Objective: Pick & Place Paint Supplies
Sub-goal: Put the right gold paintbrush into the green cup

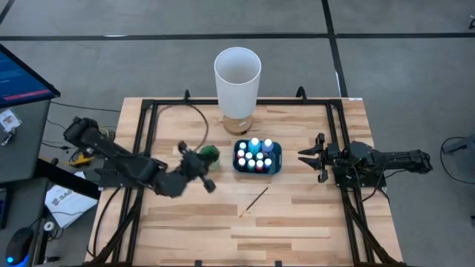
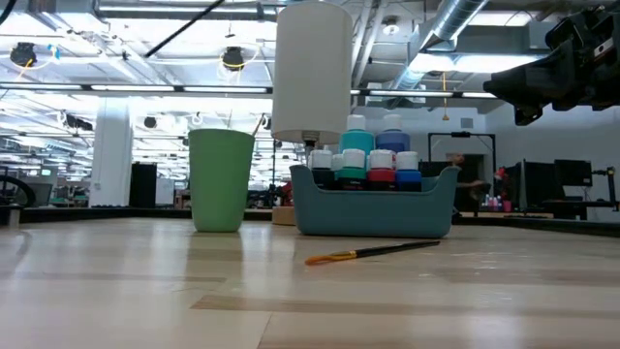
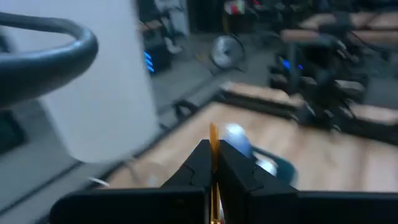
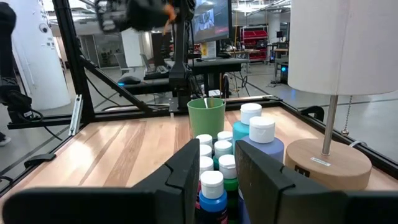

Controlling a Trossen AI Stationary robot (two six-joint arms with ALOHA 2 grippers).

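Note:
Several small paint bottles with pale caps (image 1: pixel 256 154) stand in a blue tray (image 1: pixel 276 165) at the table's middle. One thin dark-handled brush (image 1: pixel 254 200) lies flat on the wood near the tray. My left gripper (image 1: pixel 194 165) hovers beside the green cup (image 1: pixel 210 153), shut on an orange-tipped brush (image 3: pixel 213 134). My right gripper (image 1: pixel 308 158) is open and raised to the tray's right, its fingers pointing at the bottles (image 4: pixel 214 163). A pale stick (image 4: pixel 205 103) rises out of the cup (image 4: pixel 206 118). My left gripper (image 3: pixel 212 163) pinches a thin orange brush between its two fingers. A short orange end (image 3: pixel 213 138) sticks out past the fingertips. The brush is lifted clear of the table; the rest of it is hidden behind the fingers.
A tall white lamp shade (image 1: pixel 237 72) on a wooden base (image 4: pixel 323 163) stands just behind the tray. A black frame (image 1: pixel 338 133) borders the table. Bare wood (image 1: pixel 282 230) spreads toward the near edge. A person (image 4: pixel 9 74) stands in the room beyond the table.

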